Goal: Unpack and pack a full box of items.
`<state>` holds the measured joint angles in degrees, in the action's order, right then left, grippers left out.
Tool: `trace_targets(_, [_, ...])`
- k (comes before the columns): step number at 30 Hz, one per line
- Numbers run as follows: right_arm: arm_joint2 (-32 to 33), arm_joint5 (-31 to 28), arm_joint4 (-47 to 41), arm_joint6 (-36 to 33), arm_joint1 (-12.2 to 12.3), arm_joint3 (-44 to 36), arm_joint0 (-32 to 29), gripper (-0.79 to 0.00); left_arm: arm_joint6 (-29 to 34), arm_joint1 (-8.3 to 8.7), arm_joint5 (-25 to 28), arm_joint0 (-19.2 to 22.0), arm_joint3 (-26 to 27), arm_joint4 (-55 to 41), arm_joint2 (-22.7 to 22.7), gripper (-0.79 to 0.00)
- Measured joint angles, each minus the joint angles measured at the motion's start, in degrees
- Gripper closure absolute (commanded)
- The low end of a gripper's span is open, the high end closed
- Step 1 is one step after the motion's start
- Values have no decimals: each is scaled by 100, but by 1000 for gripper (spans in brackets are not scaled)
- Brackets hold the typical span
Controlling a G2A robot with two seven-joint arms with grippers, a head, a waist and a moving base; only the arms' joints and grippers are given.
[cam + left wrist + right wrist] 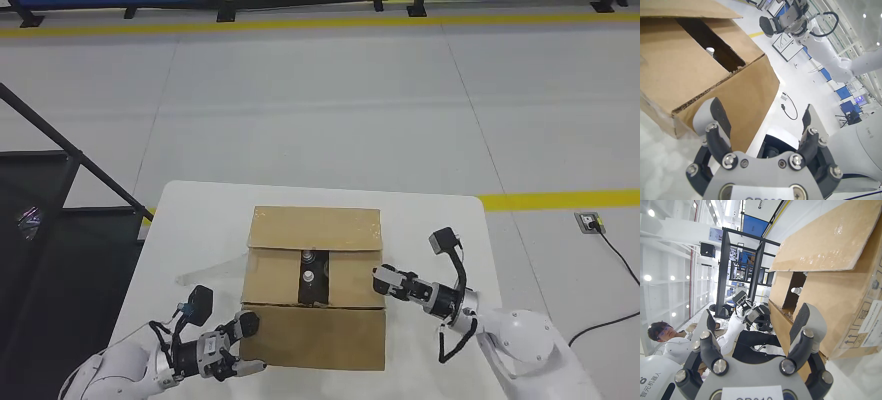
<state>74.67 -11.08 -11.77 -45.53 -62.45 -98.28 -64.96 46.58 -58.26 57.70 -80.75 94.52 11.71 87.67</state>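
A cardboard box (pixel 350 275) stands in the middle of the white table (pixel 200 230). Its two long flaps lie spread toward the far and near sides. The short inner flaps leave a dark gap (pixel 313 280) where bottle tops show; a white cap (pixel 710 50) (pixel 796 290) peeks out. My left gripper (pixel 248 345) (pixel 764 117) is open at the box's near left corner, holding nothing. My right gripper (pixel 382 280) (pixel 756 321) is open beside the box's right side, one finger (pixel 804 321) close against the cardboard wall (pixel 829 294).
A black frame with dark netting (pixel 40 260) stands off the table's left edge. On the floor to the right lie a socket and cable (pixel 590 225). Bare table surface runs along the left and right sides of the box.
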Motion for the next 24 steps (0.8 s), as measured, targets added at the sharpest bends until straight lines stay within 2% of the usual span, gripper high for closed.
trace_targets(5, [-163, 171, -301, 62, -47, 264, 119, -785, -167, -5, -93, -14, 107, 88, -55, -785])
trace_targets(8, [-337, 331, -599, -127, -95, 739, 525, -785, -422, -11, -157, -38, 175, 179, -146, -785])
trace_targets(17, [-882, 553, -742, 5, -272, 1900, 1485, -785, -791, -7, -281, 48, 139, 522, -334, -785])
trace_targets(24, [-1022, 120, -966, 344, -399, 2259, 1927, -785, -945, 20, -368, 91, 68, 615, -398, -785])
